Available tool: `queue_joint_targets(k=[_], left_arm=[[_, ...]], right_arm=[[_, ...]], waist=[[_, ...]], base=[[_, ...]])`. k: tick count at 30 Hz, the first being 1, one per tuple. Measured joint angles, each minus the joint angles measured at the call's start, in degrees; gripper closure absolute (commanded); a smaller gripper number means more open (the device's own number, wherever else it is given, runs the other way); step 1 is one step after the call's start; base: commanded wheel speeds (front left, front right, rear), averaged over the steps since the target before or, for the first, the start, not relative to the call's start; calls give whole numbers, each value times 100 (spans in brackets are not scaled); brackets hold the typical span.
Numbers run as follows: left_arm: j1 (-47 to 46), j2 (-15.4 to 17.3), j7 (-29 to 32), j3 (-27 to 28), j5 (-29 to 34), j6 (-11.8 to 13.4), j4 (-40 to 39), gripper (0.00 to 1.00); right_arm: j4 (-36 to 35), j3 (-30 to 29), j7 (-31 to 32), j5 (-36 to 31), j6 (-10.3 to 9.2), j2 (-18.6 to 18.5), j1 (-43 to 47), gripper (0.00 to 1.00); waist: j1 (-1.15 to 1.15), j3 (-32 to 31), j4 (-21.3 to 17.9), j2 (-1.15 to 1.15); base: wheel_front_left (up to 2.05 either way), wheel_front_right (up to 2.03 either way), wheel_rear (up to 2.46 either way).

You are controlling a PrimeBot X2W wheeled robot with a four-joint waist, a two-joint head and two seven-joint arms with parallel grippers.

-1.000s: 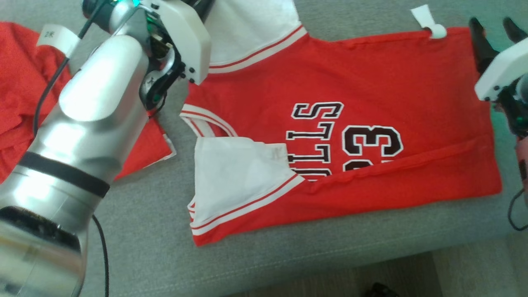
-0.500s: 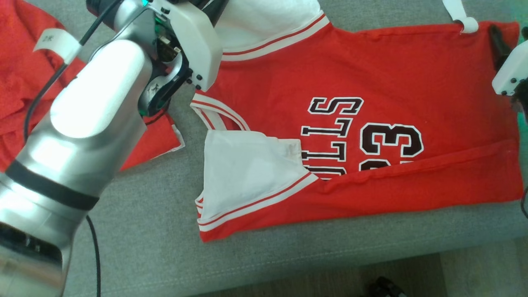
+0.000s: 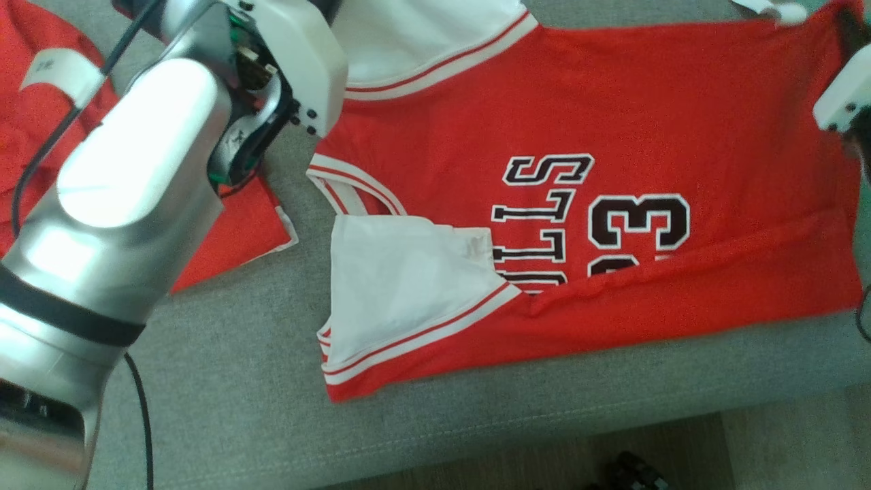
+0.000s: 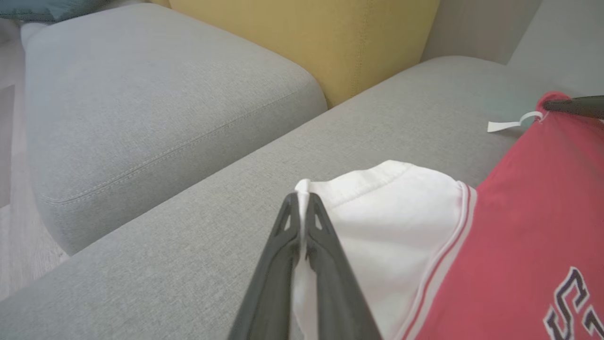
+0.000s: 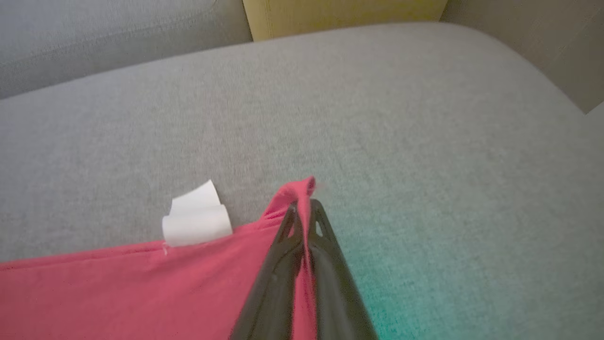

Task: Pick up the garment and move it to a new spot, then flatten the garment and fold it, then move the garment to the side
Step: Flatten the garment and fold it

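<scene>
— How are the grippers set?

— The left gripper is clamped tight on the edge of the shirt's far white sleeve, and cloth pokes up between its fingertips. The right gripper is pinched closed on the far right corner of the red hem, just beside a curled white tag.

— And the shirt itself?

— The shirt lies spread on the grey sofa seat, with its neckline to the left and its hem to the right. It is red with white sleeves and striped trim. The near sleeve is folded in over the chest. The near long edge is turned up in a band across the lower part of the black lettering.

— Anything hard to make out?

— In the head view the silver left arm hides that gripper's fingers, and the right gripper is cut off at the right edge. The fold covers part of the letters and the number. A second red cloth lies at the far left, partly behind the arm. A yellow cushion stands behind the seat.
</scene>
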Motion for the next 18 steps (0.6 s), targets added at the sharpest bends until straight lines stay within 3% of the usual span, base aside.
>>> queue_joint_targets(k=[12,18], left_arm=[[-528,-176,-797,143,289,202,673,100],[-649,-339,-1112,126,352,174,1102,100]], right_arm=[[248,-198,-1065,-187,0,41,-712,100],[469,-103,-1109,-218,0,221,-808,100]], waist=[[0,54,-56,0],[0,16,-57,0]], base=[[0,0,0],[0,0,0]])
